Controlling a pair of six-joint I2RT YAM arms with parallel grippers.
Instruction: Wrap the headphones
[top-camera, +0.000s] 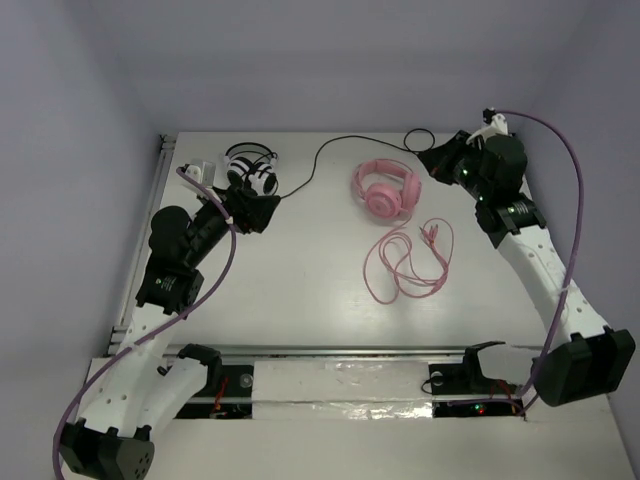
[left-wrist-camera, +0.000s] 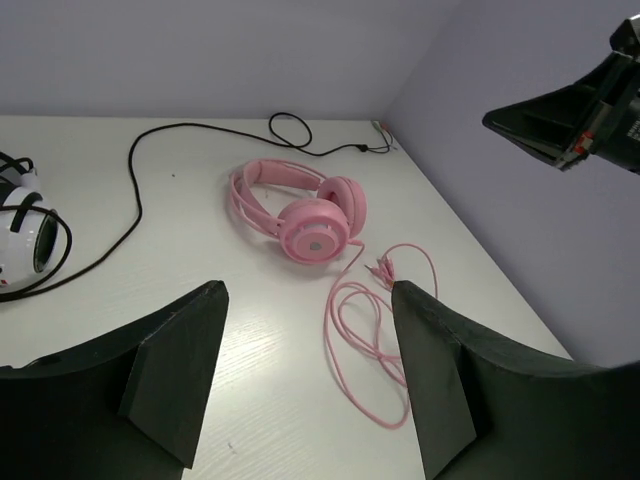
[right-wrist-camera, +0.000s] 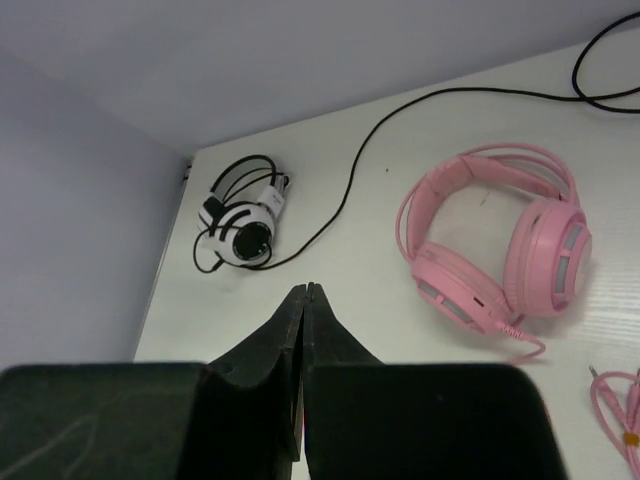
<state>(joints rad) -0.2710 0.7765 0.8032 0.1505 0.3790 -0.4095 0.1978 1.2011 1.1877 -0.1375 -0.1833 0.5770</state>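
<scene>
Pink over-ear headphones with round padded earcups (top-camera: 384, 190) lie upper centre-right on the white worktop (top-camera: 300, 290), just left of the nearer right gripper (right-wrist-camera: 306, 292), which is pressed together, their thin pink cable (top-camera: 405, 262) looped loosely below, while the spread left gripper (left-wrist-camera: 308, 300) sits well apart at upper left.

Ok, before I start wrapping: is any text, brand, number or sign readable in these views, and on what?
No text can be read in any view.
On the pink headphones: a small mark at the middle of one earcup, too small and blurred to read.
On the black-and-white headphones: no lettering legible.
</scene>
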